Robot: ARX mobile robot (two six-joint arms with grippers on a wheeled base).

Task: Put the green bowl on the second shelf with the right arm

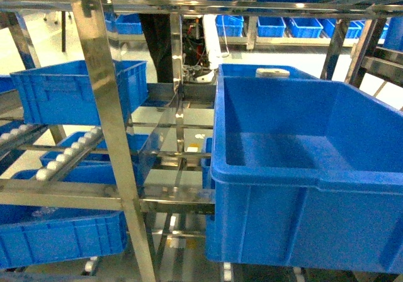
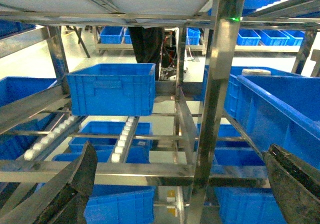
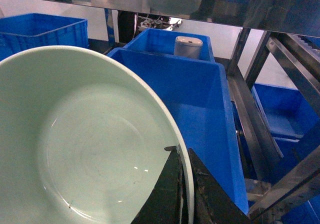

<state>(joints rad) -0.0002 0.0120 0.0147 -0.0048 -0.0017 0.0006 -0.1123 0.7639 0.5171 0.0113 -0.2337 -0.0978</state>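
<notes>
Green bowl (image 3: 85,149) filled your right wrist view, rim pinched between the right fingers (image 3: 172,189), so the pickup was done and placement was left. It hung above the big blue crate (image 3: 200,109) on the steel rack (image 1: 101,99); it probably wasn't yet over bare roller rails (image 1: 60,156) of the second shelf (image 1: 69,194), but your head view missed it. Left fingers (image 2: 75,184) were spread wide, holding nothing. More crates sat behind on pale floor (image 1: 302,58).

Left end effector (image 2: 180,184) gapes wide before steel rack (image 2: 215,99) holding blue crates (image 2: 111,88).
</notes>
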